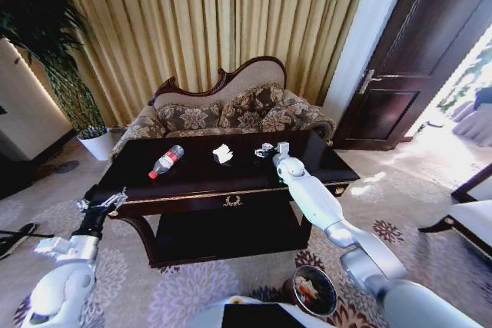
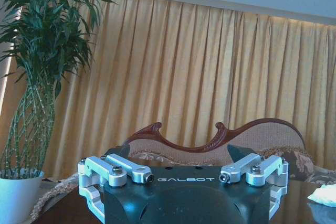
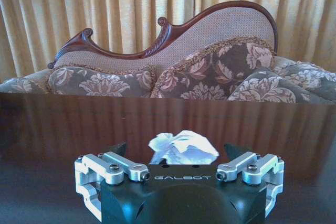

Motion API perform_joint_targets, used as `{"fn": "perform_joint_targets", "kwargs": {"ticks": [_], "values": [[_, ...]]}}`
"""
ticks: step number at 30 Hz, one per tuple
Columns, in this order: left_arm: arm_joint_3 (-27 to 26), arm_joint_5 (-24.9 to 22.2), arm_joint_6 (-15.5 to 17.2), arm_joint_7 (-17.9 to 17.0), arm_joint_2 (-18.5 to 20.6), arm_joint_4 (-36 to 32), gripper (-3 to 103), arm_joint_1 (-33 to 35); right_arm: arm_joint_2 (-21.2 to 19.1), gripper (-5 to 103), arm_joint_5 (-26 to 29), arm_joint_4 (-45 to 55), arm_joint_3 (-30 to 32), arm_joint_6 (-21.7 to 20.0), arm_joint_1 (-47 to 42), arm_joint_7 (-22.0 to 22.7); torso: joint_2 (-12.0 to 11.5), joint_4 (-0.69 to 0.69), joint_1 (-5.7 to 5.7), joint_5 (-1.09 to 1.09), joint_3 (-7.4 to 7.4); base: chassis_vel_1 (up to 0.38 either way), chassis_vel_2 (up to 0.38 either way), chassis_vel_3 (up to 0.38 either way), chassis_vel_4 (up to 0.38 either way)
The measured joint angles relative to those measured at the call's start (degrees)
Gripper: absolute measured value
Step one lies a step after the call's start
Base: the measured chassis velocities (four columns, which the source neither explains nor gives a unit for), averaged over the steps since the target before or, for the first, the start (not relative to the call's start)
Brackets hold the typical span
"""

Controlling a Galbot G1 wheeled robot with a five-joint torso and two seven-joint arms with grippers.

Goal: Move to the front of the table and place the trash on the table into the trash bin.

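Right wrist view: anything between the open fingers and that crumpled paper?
Nothing visible. The right gripper is open over the table, and the crumpled white paper sits directly ahead beyond its fingers, with bare tabletop around it.

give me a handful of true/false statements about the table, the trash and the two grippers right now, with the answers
1. The right gripper is over the table, its open fingers short of a crumpled white paper. True.
2. The plastic bottle stands upright on the table. False: it lies on its side, toward the robot's left of the tabletop.
3. The trash bin sits on the floor on the robot's right, below the right arm. True.
4. The left gripper holds the bottle. False: it is open and holds nothing, near the table's left front corner.
5. The crumpled paper lies near the middle of the tabletop. True.
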Motion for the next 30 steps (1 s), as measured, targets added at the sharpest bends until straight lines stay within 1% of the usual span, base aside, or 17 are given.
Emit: {"fn": "perform_joint_targets", "kwargs": {"ticks": [1,4,6,8,11,12,14,15,18,19,21,22,25,27,28,29,30], "values": [[0.1,0.0,0.0,0.0,0.0,0.0,100,0.0,-0.1,103,0.0,0.0,0.0,0.1,0.0,0.0,0.0,0.0,0.0,0.0,0.0,0.0,0.0,0.0,0.0],[0.1,0.1,0.0,0.0,0.0,0.1,100,-0.1,-0.2,94,0.0,0.0,0.1,0.2,0.0,0.0,0.0,0.01,0.0,0.0,0.0,0.0,0.0,0.0,0.0],[0.1,0.1,0.0,0.1,0.0,0.2,100,-0.1,-0.2,84,0.0,-0.1,0.1,0.5,-0.2,-0.1,0.0,0.01,0.0,0.0,0.0,0.0,0.0,0.0,0.0],[0.1,0.1,0.0,0.1,0.0,0.2,100,-0.1,-0.1,84,0.0,-0.2,0.1,0.6,-0.2,-0.1,0.0,0.01,0.0,0.0,0.0,0.0,0.0,0.0,0.0],[0.0,0.1,0.0,0.3,0.0,0.3,100,0.0,0.2,68,-0.3,-0.4,0.0,0.8,-0.3,-0.1,0.0,0.01,0.0,0.0,0.0,0.0,0.0,0.0,0.0],[0.0,0.1,0.0,0.3,0.0,0.3,100,0.0,0.2,68,-0.3,-0.4,0.0,0.8,-0.3,-0.1,0.0,0.01,0.0,0.0,0.0,0.0,0.0,0.0,0.0],[-0.1,0.1,-0.2,0.4,0.0,0.5,100,0.0,0.3,57,-0.4,-0.5,-0.1,0.9,-0.3,-0.1,0.0,0.02,0.0,0.0,0.0,0.0,0.0,0.0,0.0],[-0.1,0.1,-0.2,0.4,0.0,0.5,100,0.0,0.3,57,-0.4,-0.5,-0.1,0.9,-0.3,-0.1,0.0,0.02,0.0,0.0,0.0,0.0,0.0,0.0,0.0],[-0.2,0.0,-0.4,0.6,-0.1,0.7,100,0.1,0.3,41,-0.4,-0.5,-0.2,0.9,-0.3,-0.2,0.0,0.02,0.0,0.0,0.0,0.0,0.0,0.0,0.0],[-0.2,0.0,-0.4,0.6,-0.1,0.7,100,0.1,0.3,41,-0.4,-0.5,-0.2,0.9,-0.3,-0.2,0.0,0.02,0.0,0.0,0.0,0.0,0.0,0.0,0.0],[-0.2,0.0,-0.5,0.7,-0.2,0.8,100,0.1,0.2,30,-0.4,-0.4,-0.2,0.9,-0.4,-0.2,0.0,0.01,0.0,0.0,0.0,0.0,0.0,0.0,0.0],[-0.2,0.0,-0.5,0.7,-0.2,0.8,100,0.1,0.2,30,-0.4,-0.4,-0.2,0.9,-0.4,-0.2,0.0,0.01,0.0,0.0,0.0,0.0,0.0,0.0,0.0],[-0.2,0.0,-0.7,0.8,-0.2,0.9,100,0.1,0.1,14,-0.4,-0.1,-0.2,1.0,-0.4,-0.2,0.0,0.01,0.0,0.0,0.0,0.0,0.0,0.0,0.0],[-0.2,0.0,-0.7,0.8,-0.2,0.9,100,0.1,0.1,14,-0.4,0.1,-0.2,1.0,-0.5,-0.2,0.0,0.01,0.0,0.0,0.0,0.0,0.0,0.0,0.0],[-0.2,0.0,-0.7,0.8,-0.2,0.9,100,0.1,0.1,8,-0.3,0.3,-0.1,1.0,-0.5,-0.2,0.0,0.01,0.0,0.0,0.0,0.0,0.0,0.0,0.0],[-0.2,0.0,-0.7,0.8,-0.2,0.9,100,0.1,0.1,8,-0.3,0.3,-0.1,1.0,-0.5,-0.2,0.0,0.01,0.0,0.0,0.0,0.0,0.0,0.0,0.0],[-0.2,0.0,-0.7,0.8,-0.2,0.9,100,0.1,0.0,2,-0.1,1.1,0.1,1.0,-0.8,-0.2,0.0,0.02,0.0,0.0,0.0,0.0,0.0,0.0,0.0]]}}
